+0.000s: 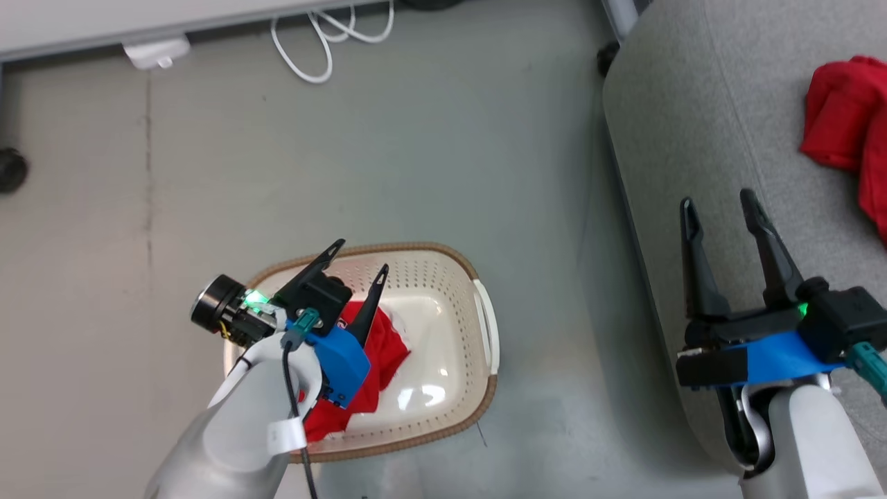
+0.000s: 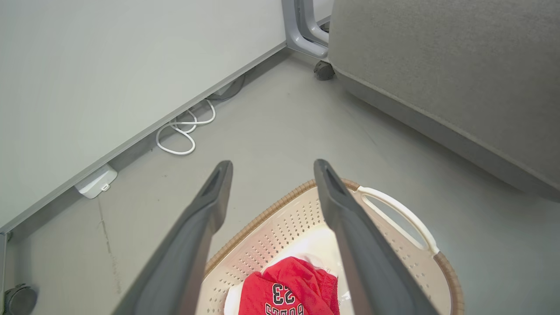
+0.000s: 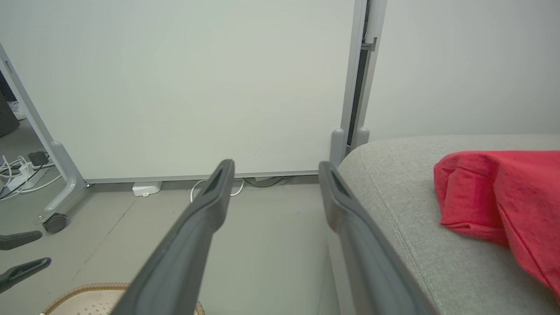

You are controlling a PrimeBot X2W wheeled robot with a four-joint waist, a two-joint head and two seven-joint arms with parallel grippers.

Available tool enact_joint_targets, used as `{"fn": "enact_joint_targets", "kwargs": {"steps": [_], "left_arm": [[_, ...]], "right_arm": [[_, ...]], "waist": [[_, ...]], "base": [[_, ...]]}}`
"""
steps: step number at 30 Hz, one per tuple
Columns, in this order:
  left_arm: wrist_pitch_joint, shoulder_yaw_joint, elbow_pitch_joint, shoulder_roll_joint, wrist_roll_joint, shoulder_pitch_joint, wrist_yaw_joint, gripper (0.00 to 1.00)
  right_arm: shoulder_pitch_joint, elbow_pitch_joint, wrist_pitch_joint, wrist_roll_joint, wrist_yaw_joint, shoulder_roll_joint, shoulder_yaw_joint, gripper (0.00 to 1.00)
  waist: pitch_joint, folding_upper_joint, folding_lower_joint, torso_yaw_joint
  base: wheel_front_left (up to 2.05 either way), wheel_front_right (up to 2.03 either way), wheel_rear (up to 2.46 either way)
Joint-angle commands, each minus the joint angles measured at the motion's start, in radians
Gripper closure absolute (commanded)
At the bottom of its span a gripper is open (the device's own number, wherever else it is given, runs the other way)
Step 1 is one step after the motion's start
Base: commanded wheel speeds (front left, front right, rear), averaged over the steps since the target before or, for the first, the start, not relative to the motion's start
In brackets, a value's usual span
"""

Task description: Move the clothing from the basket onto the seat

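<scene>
Hovering over one basket [image 1: 416,247], left pincer [image 1: 362,255] spread, empty; right pincer [image 1: 717,198] spread near seat [image 1: 693,104] edge. Two red garments: lettered garment [image 1: 384,353] in basket, second garment [image 1: 842,118] on seat.

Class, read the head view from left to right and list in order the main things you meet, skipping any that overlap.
Caster wheel → basket → right claw → red garment at the far right.

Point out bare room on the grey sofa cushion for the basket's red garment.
The grey fabric sofa cushion is bare between its rounded floor-side edge and the crumpled red garment already on it; the open right gripper hovers by that edge. Crowded only around that garment.
</scene>
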Motion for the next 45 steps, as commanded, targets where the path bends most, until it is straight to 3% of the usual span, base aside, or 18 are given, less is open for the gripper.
{"fn": "enact_joint_targets", "kwargs": {"steps": [1,14,23,37,45], "left_arm": [[-0.003,-0.026,0.029,0.007,-0.006,-0.043,-0.001,0.00],[0.090,-0.317,0.336,-0.003,-0.065,-0.267,0.000,0.00],[0.182,-0.443,0.411,0.002,-0.137,-0.353,0.000,0.00],[0.232,-0.498,0.452,0.057,-0.198,-0.453,0.000,0.00],[0.248,-0.500,0.460,0.067,-0.202,-0.480,0.026,0.00]], "right_arm": [[-0.025,-0.009,0.000,0.007,0.000,0.001,0.003,0.00],[-0.141,-0.071,0.000,0.011,0.000,0.001,0.017,0.00],[-0.182,-0.130,-0.001,0.024,0.000,0.001,0.029,0.00],[-0.192,-0.224,0.000,0.028,0.000,0.001,0.042,0.00],[-0.185,-0.259,0.000,0.023,0.000,0.001,0.040,0.00]], "waist": [[0.067,0.0000,-0.0002,-0.031],[0.309,0.0000,-0.0002,-0.075],[0.445,0.0000,-0.0002,-0.091],[0.601,0.0000,-0.0002,-0.122],[0.655,0.0000,-0.0002,-0.131]], "base": [[0.00,0.00,0.00],[0.00,0.00,0.00],[0.00,0.00,0.00],[0.00,0.00,0.00],[0.00,0.00,0.00]]}}
